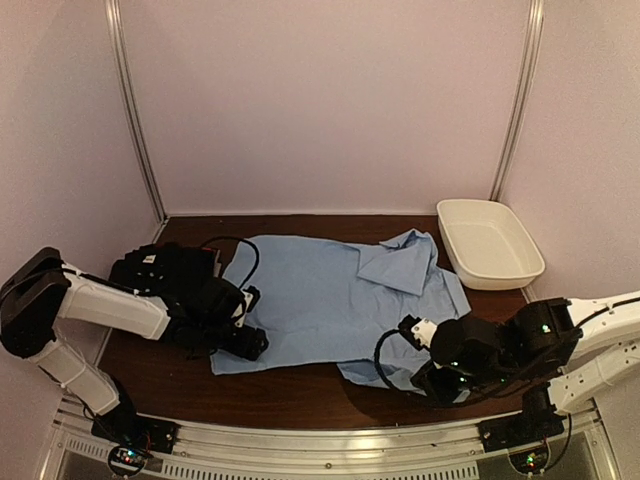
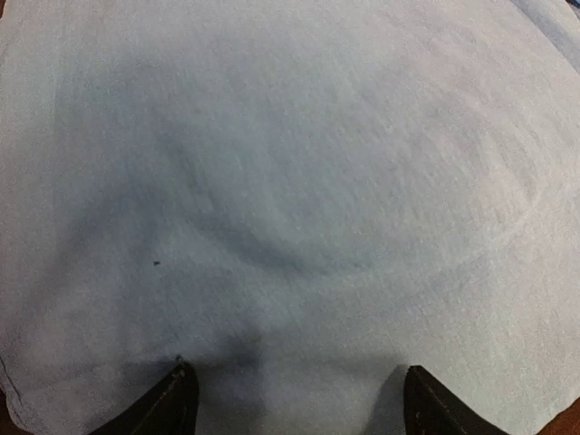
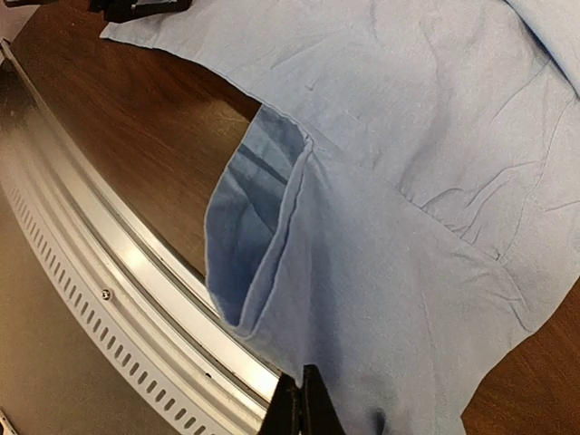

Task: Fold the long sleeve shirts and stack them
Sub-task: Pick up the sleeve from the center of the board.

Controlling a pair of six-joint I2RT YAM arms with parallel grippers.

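Light blue shirt (image 1: 320, 300) lies spread on the table (image 1: 290, 395); my left gripper (image 2: 296, 367) gapes wide over it, my right gripper (image 3: 304, 373) pinches its edge.

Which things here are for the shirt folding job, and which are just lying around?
For the job:
- light blue shirt, spread out on the table
- left fingers, open over the shirt
- right fingers, pinching the shirt's near corner

Just lying about:
- white tub, at the back right, beside the shirt
- brown table, under everything
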